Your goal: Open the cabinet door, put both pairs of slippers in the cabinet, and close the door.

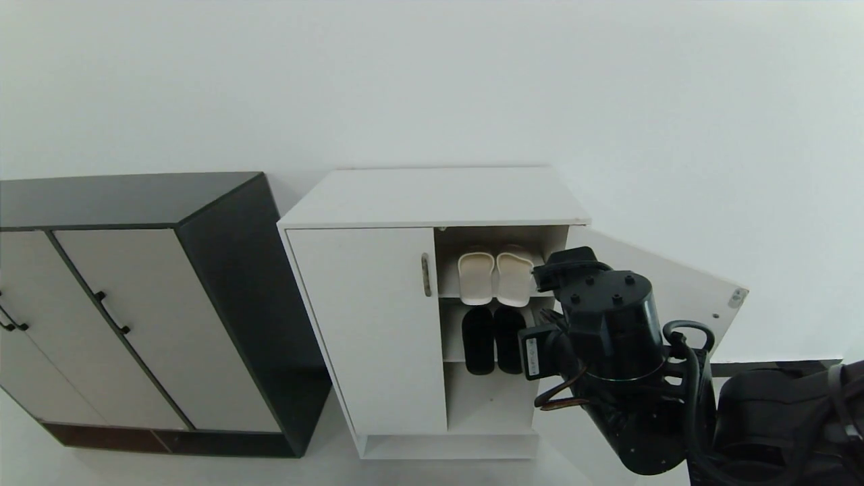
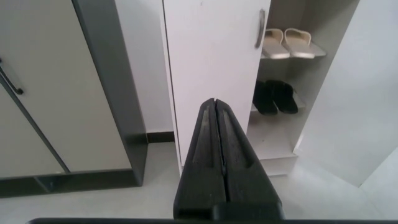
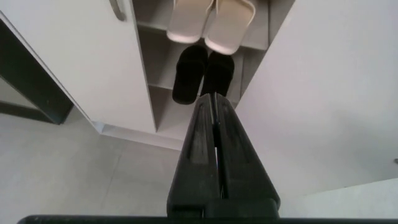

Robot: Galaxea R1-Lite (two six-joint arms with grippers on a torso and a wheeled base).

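Observation:
The white cabinet (image 1: 432,196) stands with its right door (image 1: 675,283) swung open and its left door (image 1: 368,324) closed. A pair of white slippers (image 1: 496,278) lies on the top shelf, and a pair of black slippers (image 1: 493,339) on the shelf below. My right gripper (image 3: 216,96) is shut and empty, held in front of the open compartment, just short of the black slippers (image 3: 202,74) and beside the open door (image 3: 323,93). My left gripper (image 2: 214,102) is also shut and empty, farther back, facing the closed left door (image 2: 211,56).
A dark cabinet (image 1: 223,283) with light doors stands close to the left of the white one. My right arm (image 1: 607,331) hangs between the open compartment and the open door. Bare floor (image 2: 155,186) lies in front of both cabinets.

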